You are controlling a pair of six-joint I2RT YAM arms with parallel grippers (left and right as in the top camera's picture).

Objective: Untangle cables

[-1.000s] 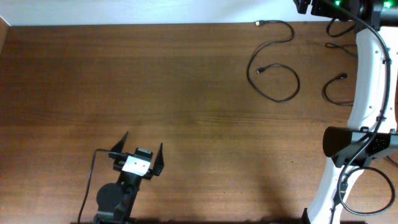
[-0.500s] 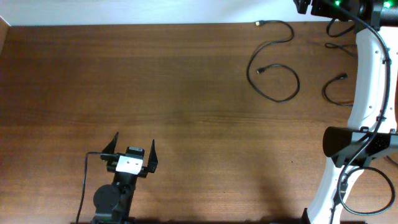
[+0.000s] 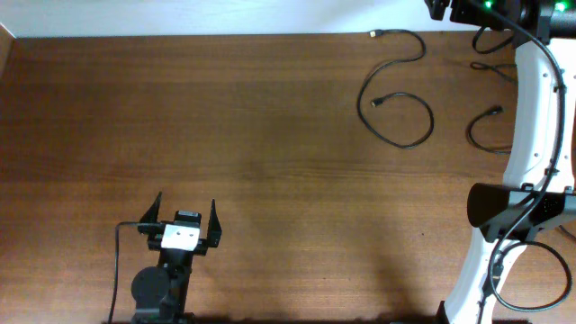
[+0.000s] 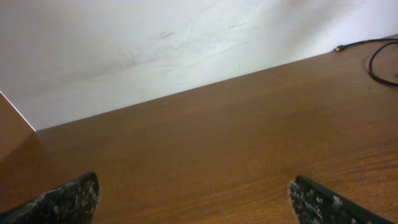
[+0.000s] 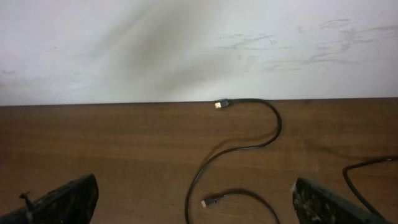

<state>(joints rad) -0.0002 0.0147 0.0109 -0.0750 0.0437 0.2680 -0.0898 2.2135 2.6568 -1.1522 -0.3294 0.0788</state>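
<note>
Looking from overhead: left gripper (image 3: 185, 206) sits low over the front-left of the brown wooden table (image 3: 270, 135), black fingers spread wide, nothing between them. Left wrist view agrees: both fingertips (image 4: 74, 196) sit at the lower corners with bare wood between.

Right gripper (image 5: 194, 190) is up at the far-right edge of the table, mostly cut off by the overhead frame. Its wrist view shows the fingers spread apart, gripping nothing and touching no cable.

Cables are all far-right, well apart from the left gripper:
- long thin black cable with gold-tipped plug (image 3: 401, 146): gold end lies near the white wall (image 3: 225, 13), the cord runs an S-bend, then an open loop with its other plug inside. It lies flat and does not cross itself.
- shorter thin black cable (image 3: 471, 135): just right of that loop, not touching it, plug end free, the rest hidden behind the white right arm (image 3: 531, 108).
- another black cord piece (image 3: 490, 66) further back, partly behind the arm; can't tell if it's separate.
</note>
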